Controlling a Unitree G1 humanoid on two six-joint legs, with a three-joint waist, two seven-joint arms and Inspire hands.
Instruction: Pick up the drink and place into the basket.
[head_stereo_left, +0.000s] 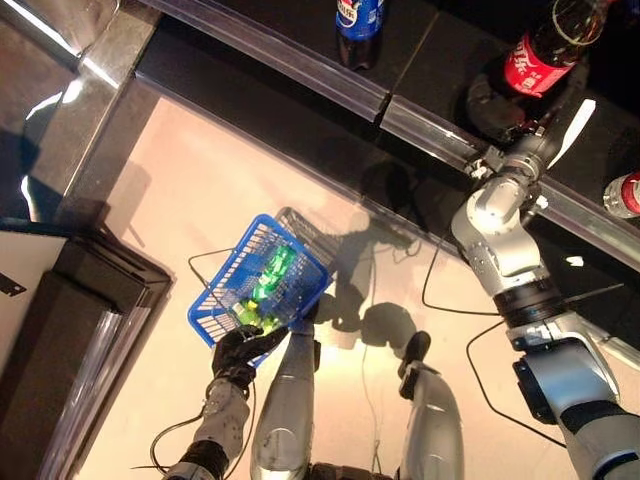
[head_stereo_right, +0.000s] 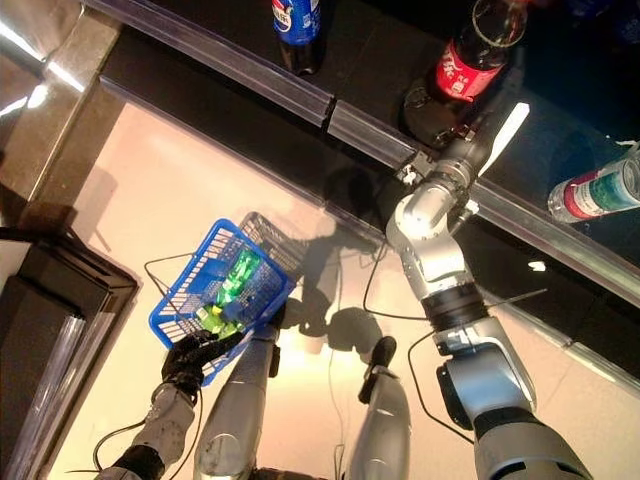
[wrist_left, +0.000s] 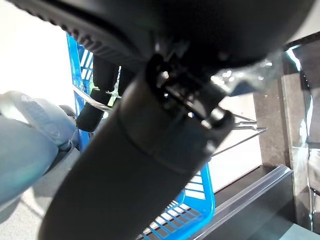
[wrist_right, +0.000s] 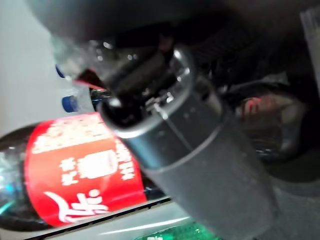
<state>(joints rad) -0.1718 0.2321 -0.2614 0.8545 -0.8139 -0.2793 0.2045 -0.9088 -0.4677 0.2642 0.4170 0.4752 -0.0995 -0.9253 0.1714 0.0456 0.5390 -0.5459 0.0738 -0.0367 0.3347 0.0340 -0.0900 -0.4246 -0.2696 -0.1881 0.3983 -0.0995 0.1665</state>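
While the left hand (head_stereo_left: 240, 352) grips the blue basket (head_stereo_left: 222, 297), the right hand (head_stereo_left: 497, 108) reaches the cola bottle (head_stereo_left: 546, 48).
Left fingers curl round the basket's handle; the right fingers are wide open; bottle stands on the shelf (head_stereo_left: 300, 62) near its front edge.

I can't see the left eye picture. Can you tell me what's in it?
The robot's right hand reaches to the base of a dark cola bottle with a red label on a black shelf. Its left hand holds a blue basket with green bottles inside, low above the pale floor. A blue-labelled bottle stands further along.
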